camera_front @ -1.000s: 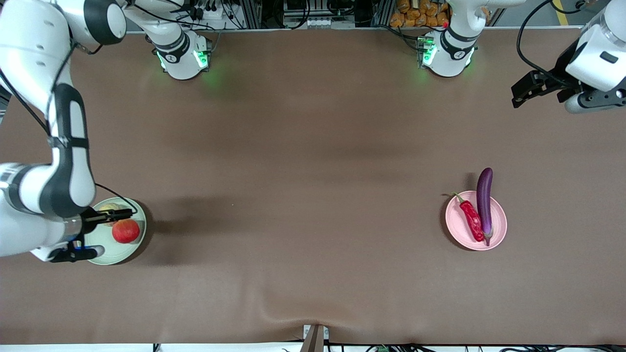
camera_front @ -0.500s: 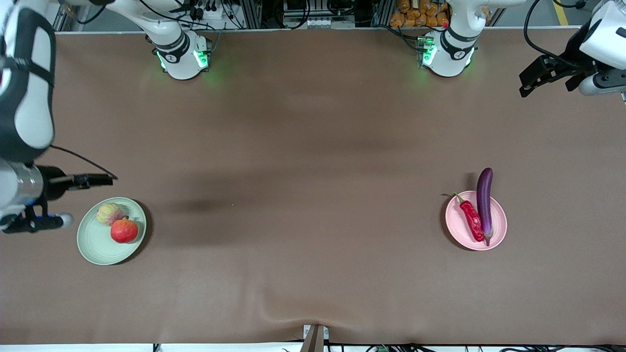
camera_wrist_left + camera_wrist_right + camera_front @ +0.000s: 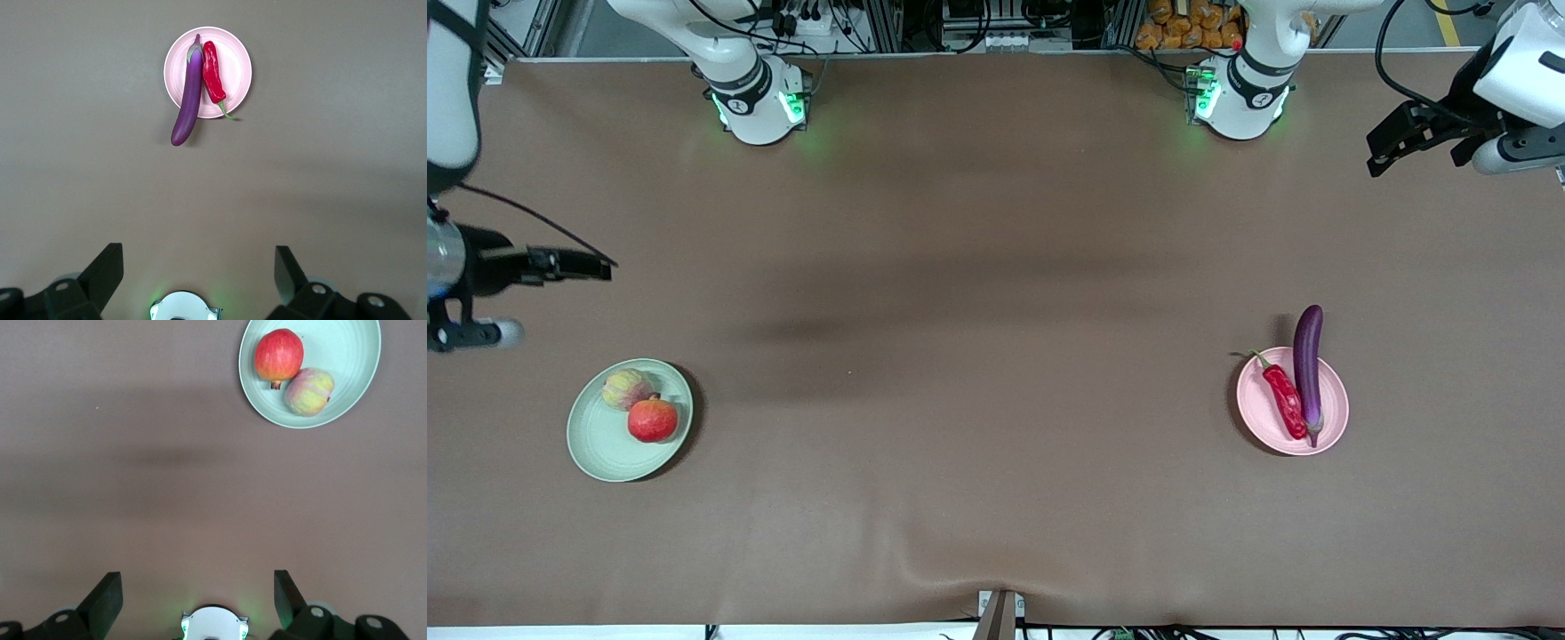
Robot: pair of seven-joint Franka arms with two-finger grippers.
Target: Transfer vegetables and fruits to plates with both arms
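The pale green plate [image 3: 600, 449] holds the red fruit [image 3: 653, 420] and the yellow-green fruit [image 3: 626, 388]; the right wrist view shows the plate [image 3: 353, 347] with both fruits. The pale pink plate [image 3: 1263, 422] holds the red chili [image 3: 1283, 396] and the purple eggplant [image 3: 1308, 363], whose end overhangs the rim; the left wrist view shows the plate [image 3: 233, 50] too. My right gripper [image 3: 591, 265] is open and empty, high over the table at the right arm's end. My left gripper [image 3: 1380, 153] is open and empty, high over the left arm's end.
The brown table cloth [image 3: 996, 356] has a small ridge at its front edge. The two arm bases [image 3: 760, 102] [image 3: 1236, 98] glow green along the table's back edge. Cables and racks stand past that edge.
My right gripper has risen from the green plate and drawn back toward its base, empty, leaving both fruits on the plate. My left gripper has shifted only slightly.
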